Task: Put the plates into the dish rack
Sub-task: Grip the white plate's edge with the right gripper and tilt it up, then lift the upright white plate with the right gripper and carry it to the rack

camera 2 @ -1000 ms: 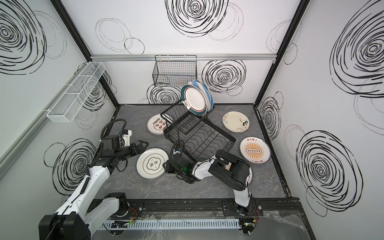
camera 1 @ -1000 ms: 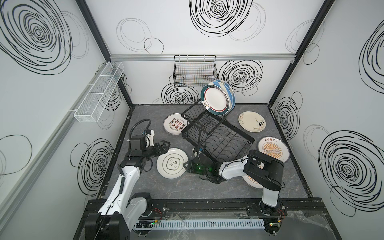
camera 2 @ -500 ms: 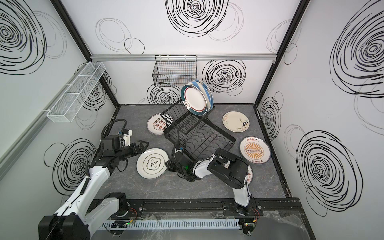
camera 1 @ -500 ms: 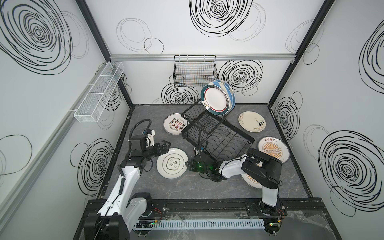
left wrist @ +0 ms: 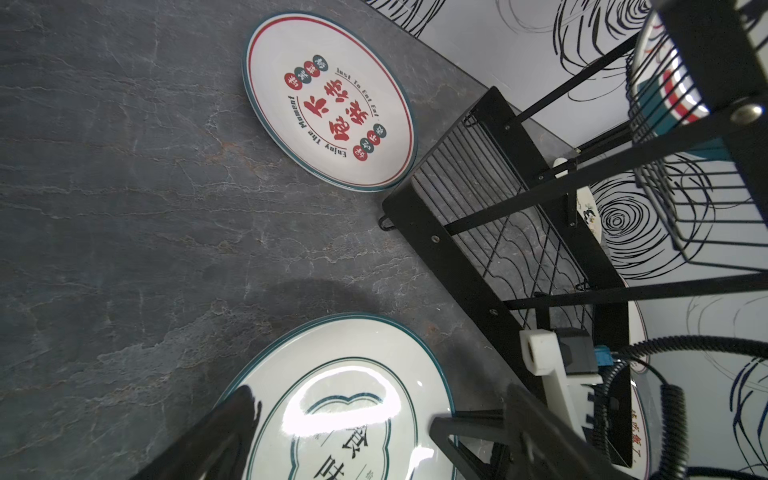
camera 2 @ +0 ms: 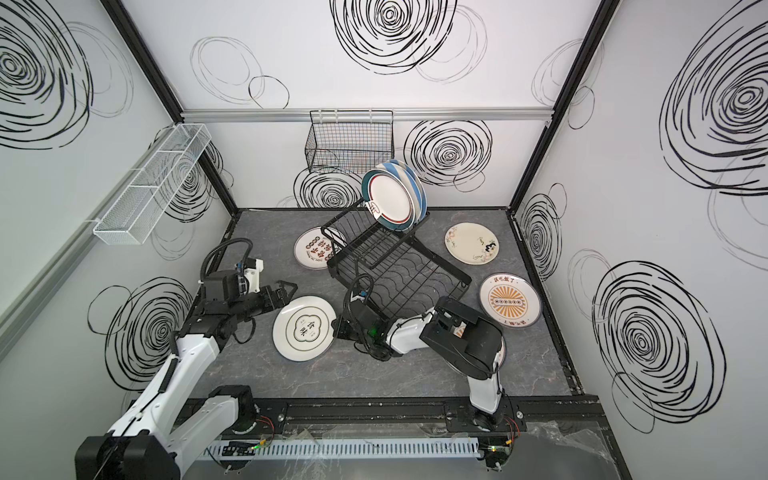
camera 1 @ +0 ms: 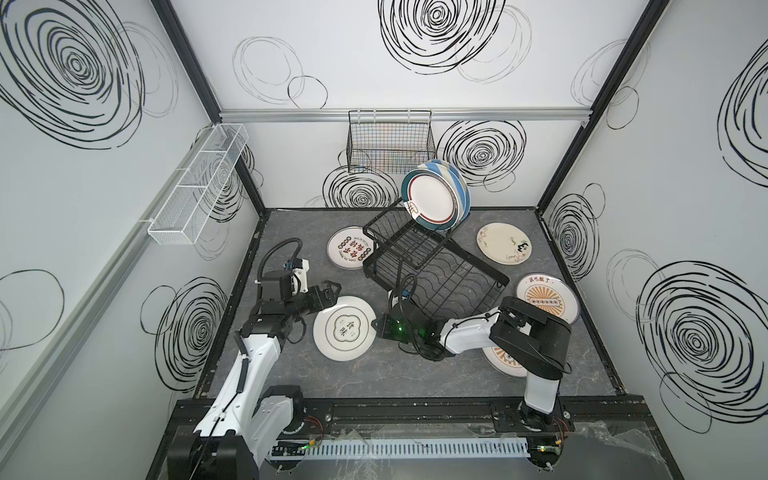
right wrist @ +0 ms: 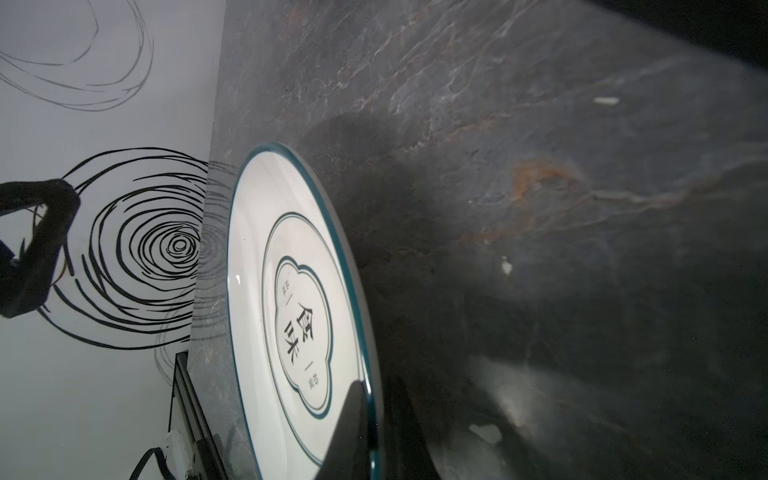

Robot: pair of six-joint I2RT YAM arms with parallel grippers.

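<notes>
R tool (camera 1: 376, 326): closed on cloud plate (camera 1: 344, 332) rim, rack-side edge.
L tool (camera 1: 331, 291): open, jaws spread over plate's opposite edge; we can't tell contact.
Cloud plate: on tabletop (camera 1: 374, 386), front-left of rack (camera 1: 453, 282).
Racked plates (camera 1: 432, 201): upright in upper shelf, far end.
Loose plates (camera 1: 503, 243): we count 4 more, flat round rack.

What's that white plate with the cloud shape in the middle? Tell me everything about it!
The cloud plate is round, glossy white, likely ceramic, with a teal rim line, an inner ring and a cloud outline around two dark characters. It lies face up on the grey marbled table, just in front of the dish rack. The right gripper has its fingers shut on one edge; the left gripper hovers open at the opposite edge.
</notes>
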